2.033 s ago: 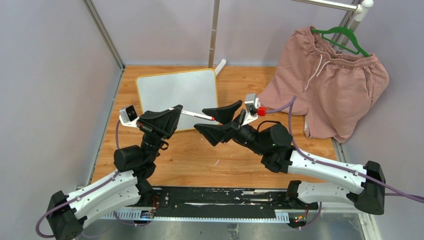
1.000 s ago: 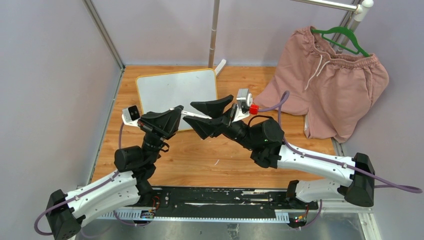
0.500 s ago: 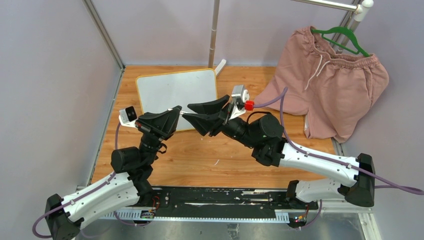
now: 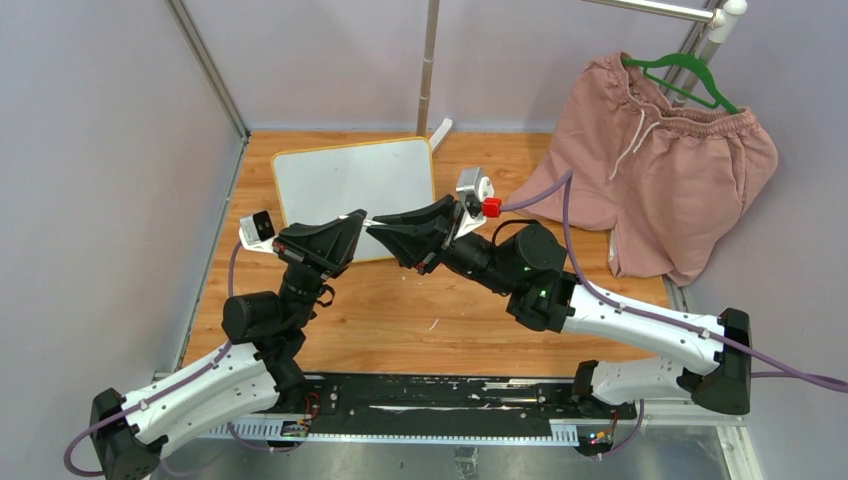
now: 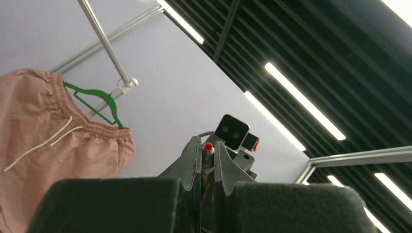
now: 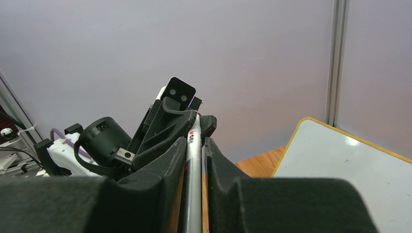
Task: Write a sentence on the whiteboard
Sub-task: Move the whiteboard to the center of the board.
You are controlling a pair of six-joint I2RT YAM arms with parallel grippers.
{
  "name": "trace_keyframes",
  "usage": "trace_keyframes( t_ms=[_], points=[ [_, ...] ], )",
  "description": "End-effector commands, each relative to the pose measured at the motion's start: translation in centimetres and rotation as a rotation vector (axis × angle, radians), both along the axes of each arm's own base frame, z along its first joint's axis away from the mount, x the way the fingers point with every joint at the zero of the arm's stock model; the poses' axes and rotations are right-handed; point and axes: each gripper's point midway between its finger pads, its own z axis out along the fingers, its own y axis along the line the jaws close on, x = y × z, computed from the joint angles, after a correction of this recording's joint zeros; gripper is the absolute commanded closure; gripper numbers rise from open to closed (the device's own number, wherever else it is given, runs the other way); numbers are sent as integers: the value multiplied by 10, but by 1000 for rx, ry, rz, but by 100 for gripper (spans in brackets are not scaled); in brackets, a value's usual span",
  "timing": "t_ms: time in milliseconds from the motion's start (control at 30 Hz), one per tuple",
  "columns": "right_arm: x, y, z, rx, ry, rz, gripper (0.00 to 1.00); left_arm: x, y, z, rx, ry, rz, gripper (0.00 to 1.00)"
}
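The whiteboard (image 4: 350, 190) lies flat at the far left of the wooden table (image 4: 420, 320), nothing written on it, while both arms meet above its near half. The left gripper (image 4: 350, 226) is clamped on the marker (image 6: 193, 170), and the right gripper (image 6: 195, 141) presses its fingers to either side of the same pen. We judge this the uncapping or handover step; next calls for a straight pull along the barrel, away from the board

2 arms (image 4: 650, 328): white shells (image 4: 200, 388), blk joints (image 4: 528, 258) | purple cables (image 4: 564, 215) | blk wedge fingers (image 4: 410, 216) | red knob (image 4: 491, 207), R wrist
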Motion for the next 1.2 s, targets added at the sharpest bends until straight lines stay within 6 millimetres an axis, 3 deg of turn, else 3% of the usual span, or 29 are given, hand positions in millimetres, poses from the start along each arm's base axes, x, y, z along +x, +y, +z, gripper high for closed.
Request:
trace_keyframes(
  t_ms=[0,133,167,467,633,900,1033,1167],
  points=[
    [-7,-11,23,50,-19,-3,80,-7,5,15,-14,-37,7,100],
    [-7,-14,24,56,-24,-8,100,-5,1,11,3,-31,4,100],
    [-7,-15,24,57,-25,-10,100,-5,0,10,10,-31,4,100],
    [-9,-20,24,76,-39,-14,99,-3,-1,2,32,-22,14,100],
    [-8,-18,24,65,-38,-12,81,-1,-2,1,36,-15,19,100],
    [-5,-19,22,67,-36,-29,68,1,-1,-3,35,-2,26,100],
    [-6,-17,21,57,-37,-21,71,2,-2,-3,37,0,27,100],
    [-7,-15,20,44,-32,-12,85,2,-4,-3,42,-2,22,100]
  ],
)
